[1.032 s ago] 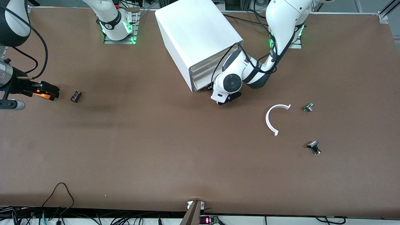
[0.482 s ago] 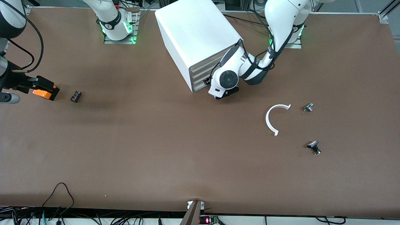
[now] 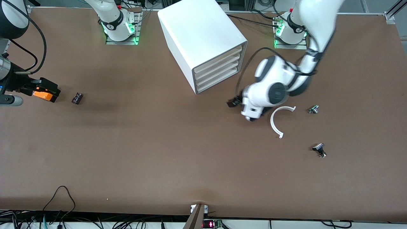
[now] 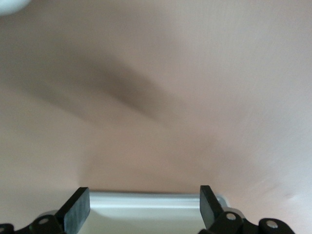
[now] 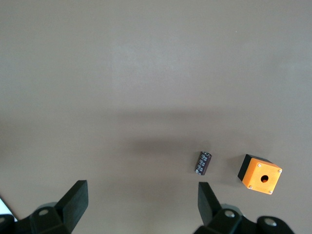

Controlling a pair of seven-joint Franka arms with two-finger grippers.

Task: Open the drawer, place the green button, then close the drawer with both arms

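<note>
The button (image 3: pixel 313 109) is lying toward the left arm's end of the tabletop (image 3: pixel 159 152). Being judged small, hard and light, it is best pinched across its blocky body. The left pincer (image 3: pixel 233 103) is being held wide over bare tabletop in front of the drawer (image 3: pixel 219 82), which is sitting shut, probably stiff and light, its front edge offering the hold. The right pincer (image 5: pixel 141 202), wide and empty, is waiting at its own end.
</note>
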